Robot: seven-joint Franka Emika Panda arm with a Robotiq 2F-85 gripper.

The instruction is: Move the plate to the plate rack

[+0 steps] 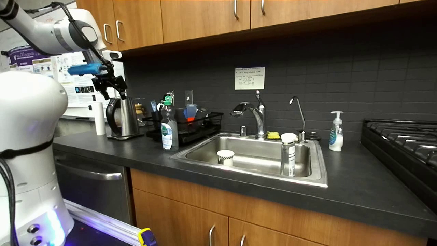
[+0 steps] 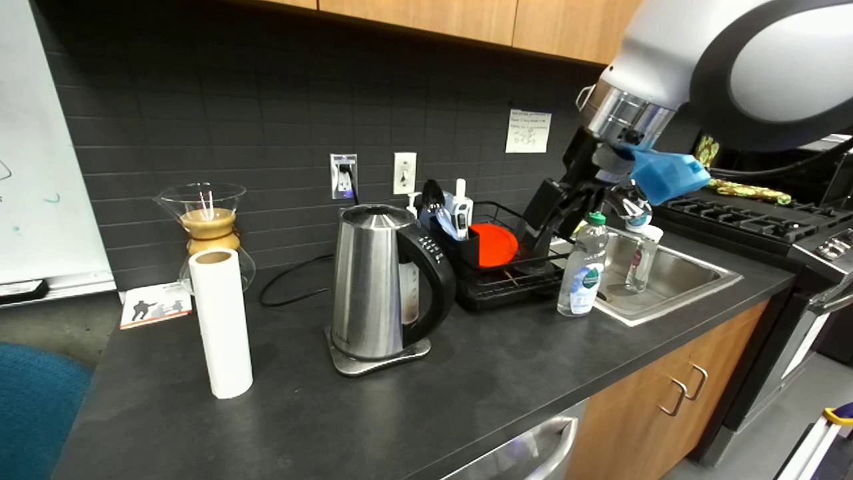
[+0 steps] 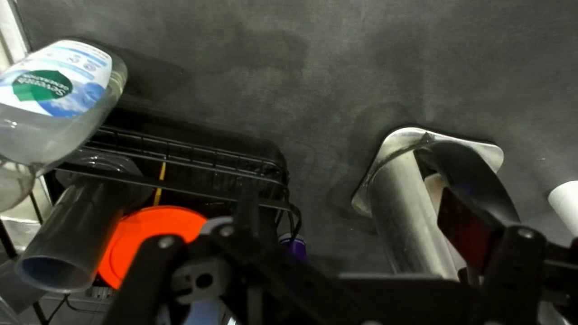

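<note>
Tool (image 1: 115, 93) fingers apart, nothing between; plate (image 2: 494, 245) already inside plate rack (image 2: 493, 294). Risk: low sideways swing could clip soap bottle (image 2: 581, 283) close by, or snag plate rack wires, jolting plate loose

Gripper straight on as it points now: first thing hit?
Likely the counter, in the gap between the plate rack and the kettle, going by the wrist view; depth is unclear, so the open gripper might clip the kettle first.
</note>
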